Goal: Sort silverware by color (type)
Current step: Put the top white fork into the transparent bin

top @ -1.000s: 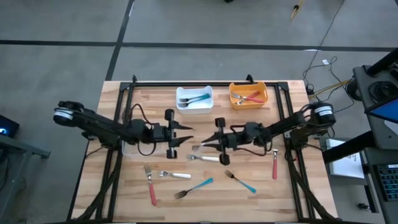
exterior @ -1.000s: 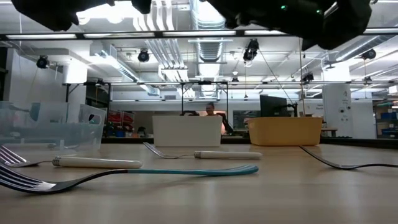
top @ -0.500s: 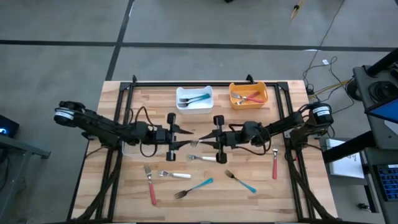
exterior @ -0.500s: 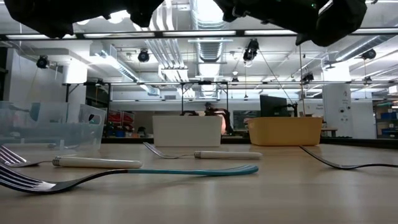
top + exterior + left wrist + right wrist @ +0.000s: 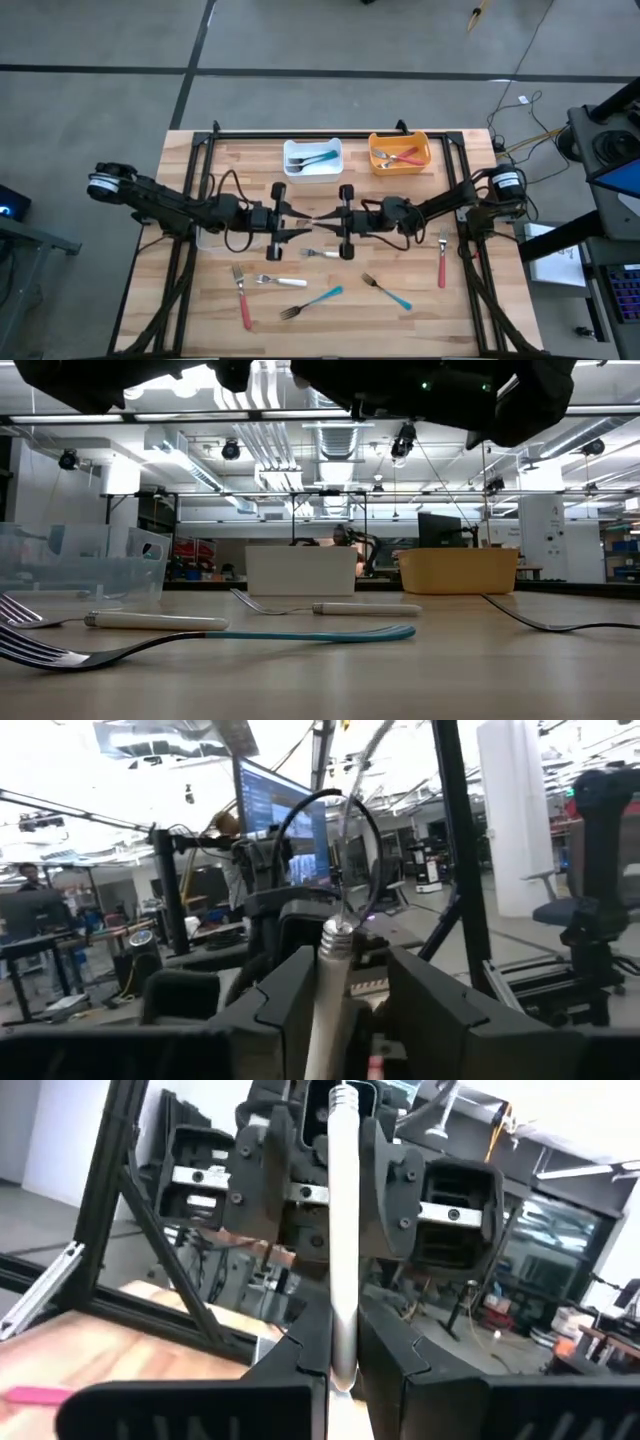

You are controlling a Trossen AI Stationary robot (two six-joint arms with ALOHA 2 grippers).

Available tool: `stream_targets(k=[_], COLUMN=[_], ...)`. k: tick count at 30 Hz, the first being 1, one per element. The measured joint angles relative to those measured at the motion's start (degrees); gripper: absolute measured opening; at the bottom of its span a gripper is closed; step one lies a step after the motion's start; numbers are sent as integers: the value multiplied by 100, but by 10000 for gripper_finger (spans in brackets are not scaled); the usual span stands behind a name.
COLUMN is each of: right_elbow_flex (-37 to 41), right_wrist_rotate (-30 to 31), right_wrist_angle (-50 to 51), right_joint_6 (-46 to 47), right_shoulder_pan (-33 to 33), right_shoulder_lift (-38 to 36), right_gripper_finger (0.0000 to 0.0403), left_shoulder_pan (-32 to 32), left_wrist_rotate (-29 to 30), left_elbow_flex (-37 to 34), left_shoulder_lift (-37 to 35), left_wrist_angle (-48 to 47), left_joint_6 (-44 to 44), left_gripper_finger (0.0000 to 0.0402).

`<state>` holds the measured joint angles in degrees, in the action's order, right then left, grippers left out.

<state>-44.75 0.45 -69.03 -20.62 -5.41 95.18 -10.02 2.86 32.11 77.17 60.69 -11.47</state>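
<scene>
A white-handled piece of silverware [image 5: 313, 217] hangs above the table's middle, between my two grippers. My right gripper [image 5: 330, 220] is shut on its handle. My left gripper [image 5: 295, 218] faces it, open. Its fingers [image 5: 290, 1000] stand on either side of the handle's other end, by the metal collar [image 5: 336, 928]; whether one touches it I cannot tell. Loose on the table's near half lie two white-handled pieces [image 5: 325, 253] [image 5: 280, 281], a red fork [image 5: 242, 300], two teal forks [image 5: 312, 302] [image 5: 388, 291] and a red piece [image 5: 442, 262]. My right gripper pinches the white handle [image 5: 343, 1335] between its two fingers. The fingers come from the table's right, slanting a little upward, and lie along the handle, which sticks out ahead toward my left gripper. The piece is lifted clear of the table.
A white bin [image 5: 313, 170] holding teal pieces and an orange bin [image 5: 400, 165] holding red pieces stand at the far edge. A clear bin [image 5: 207, 240] sits under my left arm. A black frame runs along the table's far and side edges.
My right gripper has gone toward the table's left with the white-handled piece, closing up to my left gripper. The piece's free end now stands between the left fingers. My left gripper has shifted a little.
</scene>
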Motion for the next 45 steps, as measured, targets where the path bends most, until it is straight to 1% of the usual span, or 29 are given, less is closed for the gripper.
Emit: stream_targets(k=[5,8,11,14,16,17,19,22,25,31,36,39,43,45], right_elbow_flex=[-9,-9,-9,-9,-9,-9,-9,-9,-9,-9,-9,-9,-9,-9], right_wrist_rotate=[-49,-31,-22,-23,-24,-26,-16,59,495,658,852,988,1007,999], right_wrist_angle=[-58,-33,-20,-20,-19,-18,-5,34,152,738,1469,2158,2995,3166], right_joint_6=[42,52,132,161,180,209,266,337,809,1277,1469,1530,1723,1770], right_shoulder_pan=[39,48,48,48,46,46,46,48,47,46,47,46,46,46], right_shoulder_lift=[-57,-52,-50,-50,-50,-50,-50,-48,-58,-157,-415,-731,-1229,-1422], right_gripper_finger=[19,19,19,20,29,35,49,62,74,111,144,160,176,181], left_shoulder_pan=[2,3,5,13,17,17,17,11,18,17,17,28,70,94], left_wrist_rotate=[-15,127,244,270,271,273,365,711,782,777,839,852,865,869], left_elbow_flex=[-1,-1,-1,-1,-1,-1,-3,-7,-10,-10,-10,-10,-10,-10], left_shoulder_lift=[15,20,22,22,22,22,22,22,-29,-271,-669,-920,-1191,-1239], left_wrist_angle=[-178,-187,-193,-193,-193,-192,-201,-229,-351,-708,-1502,-2287,-3337,-3862], left_joint_6=[0,1,-2,-21,-38,-36,31,129,171,176,256,405,803,958], left_gripper_finger=[97,88,71,42,18,12,11,10,5,3,2,2,1,1])
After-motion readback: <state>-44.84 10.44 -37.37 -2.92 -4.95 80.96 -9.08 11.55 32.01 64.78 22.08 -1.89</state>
